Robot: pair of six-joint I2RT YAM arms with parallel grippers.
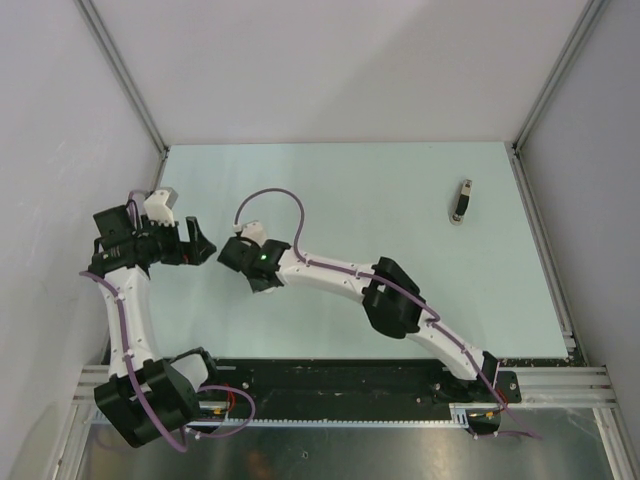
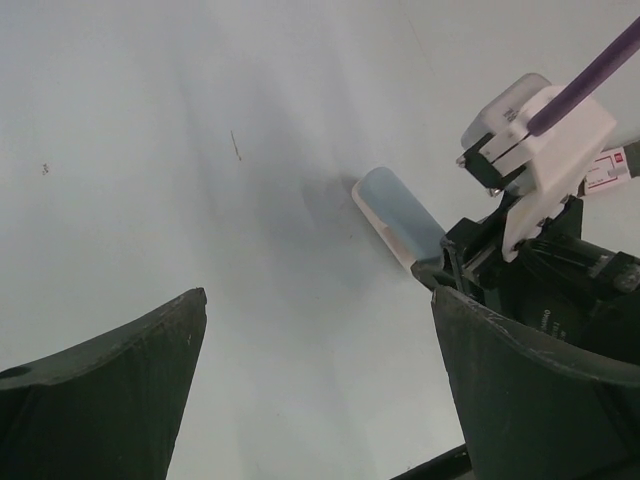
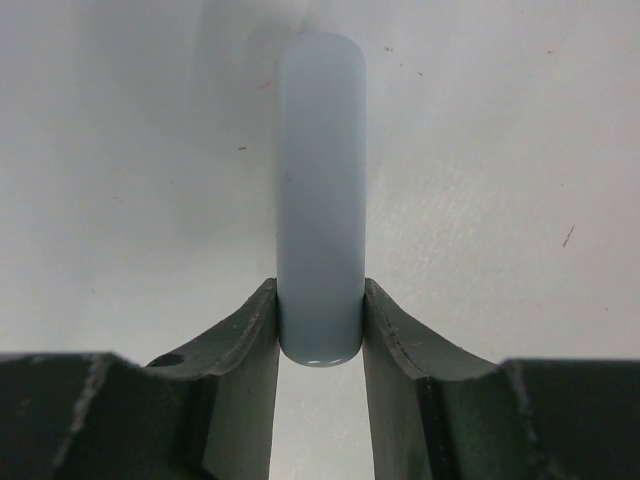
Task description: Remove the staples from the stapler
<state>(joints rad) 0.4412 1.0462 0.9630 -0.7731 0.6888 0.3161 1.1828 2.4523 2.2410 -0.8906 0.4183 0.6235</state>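
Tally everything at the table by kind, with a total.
Robot hands: 2, the left hand and the right hand
Pale blue stapler: 1
Small dark-and-silver object: 1
Total: 4

Pale blue stapler [image 3: 320,190], slim with rounded end, clamped lengthwise in the right gripper [image 3: 320,335]

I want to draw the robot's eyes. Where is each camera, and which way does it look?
Top: above and behind the arms, looking down on the table; both arms show.
Left wrist: on the left arm, looking past its open left gripper at the blue bar.
Right wrist: on the right arm, looking down past the right gripper, shut on that bar.
Shared: both wrist views show the blue bar.
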